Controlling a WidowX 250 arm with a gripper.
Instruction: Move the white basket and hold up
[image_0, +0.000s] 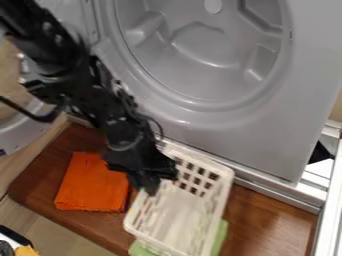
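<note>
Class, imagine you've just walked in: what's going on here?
A black robot arm has its gripper at the near-left rim of a white basket, above a brown board. Something green shows beneath the basket, and an orange cloth lies to its left. I cannot tell whether the basket is gripped or lifted.

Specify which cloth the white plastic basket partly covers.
Green fabric cloth: it pokes out on both sides of the basket. The orange fabric cloth lies left of it in the view.
</note>
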